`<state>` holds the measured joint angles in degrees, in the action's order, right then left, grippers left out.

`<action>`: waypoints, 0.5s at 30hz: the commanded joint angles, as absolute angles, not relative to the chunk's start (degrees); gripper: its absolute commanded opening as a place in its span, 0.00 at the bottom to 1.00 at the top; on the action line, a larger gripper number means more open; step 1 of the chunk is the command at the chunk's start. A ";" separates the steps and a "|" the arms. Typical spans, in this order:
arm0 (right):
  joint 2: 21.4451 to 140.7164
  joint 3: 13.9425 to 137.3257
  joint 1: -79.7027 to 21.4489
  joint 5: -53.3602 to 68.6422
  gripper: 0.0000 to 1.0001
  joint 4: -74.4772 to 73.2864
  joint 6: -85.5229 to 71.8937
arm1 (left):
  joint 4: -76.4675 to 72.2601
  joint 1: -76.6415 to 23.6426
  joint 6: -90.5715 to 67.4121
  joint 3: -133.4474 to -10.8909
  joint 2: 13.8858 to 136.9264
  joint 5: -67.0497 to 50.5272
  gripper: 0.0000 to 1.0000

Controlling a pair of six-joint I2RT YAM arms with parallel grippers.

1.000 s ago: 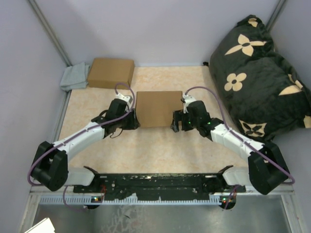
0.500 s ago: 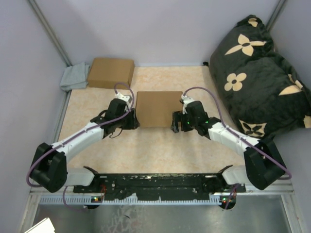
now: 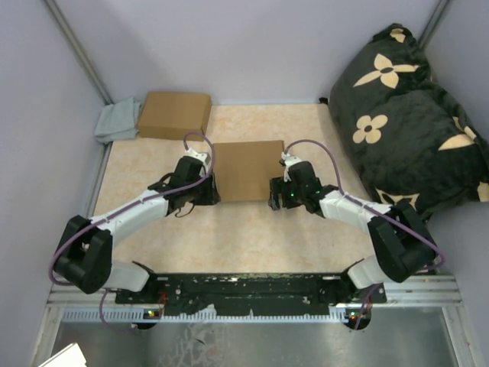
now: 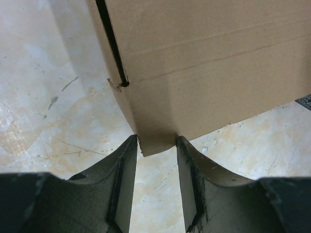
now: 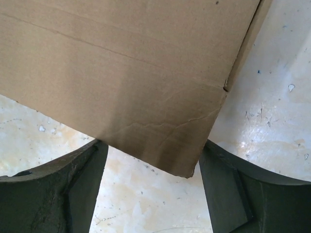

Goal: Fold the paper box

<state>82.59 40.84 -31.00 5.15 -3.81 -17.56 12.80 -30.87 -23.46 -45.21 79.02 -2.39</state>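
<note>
The paper box (image 3: 246,170) is plain brown cardboard with crease lines and a slit, and it lies in the middle of the table. My left gripper (image 3: 212,191) is at its near left corner. In the left wrist view both fingertips are at the sides of that corner of the paper box (image 4: 204,58), and the left gripper (image 4: 156,141) is part open. My right gripper (image 3: 273,195) is at the near right corner. In the right wrist view its jaws stand wide, and the corner of the paper box (image 5: 121,73) pokes down between them at the right gripper (image 5: 153,145).
A smooth brown carton (image 3: 174,115) sits at the back left with a grey cloth (image 3: 116,121) beside it. A large black pillow with tan flowers (image 3: 405,122) fills the right side. Grey walls close the table in at the back and left.
My right gripper has slid a little left towards the box corner and its jaws have narrowed slightly. The box has shifted a touch left. The left gripper stays part open.
</note>
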 commanded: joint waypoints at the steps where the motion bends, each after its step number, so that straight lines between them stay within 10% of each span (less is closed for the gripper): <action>1: 81.18 40.33 -31.03 4.09 0.76 -0.67 -16.78 | 11.66 -31.11 -22.63 -45.27 79.34 -1.30 0.45; 15: 68.60 41.21 -31.03 1.36 0.79 -8.72 -16.23 | 13.71 -31.13 -22.21 -45.97 75.24 -0.20 0.46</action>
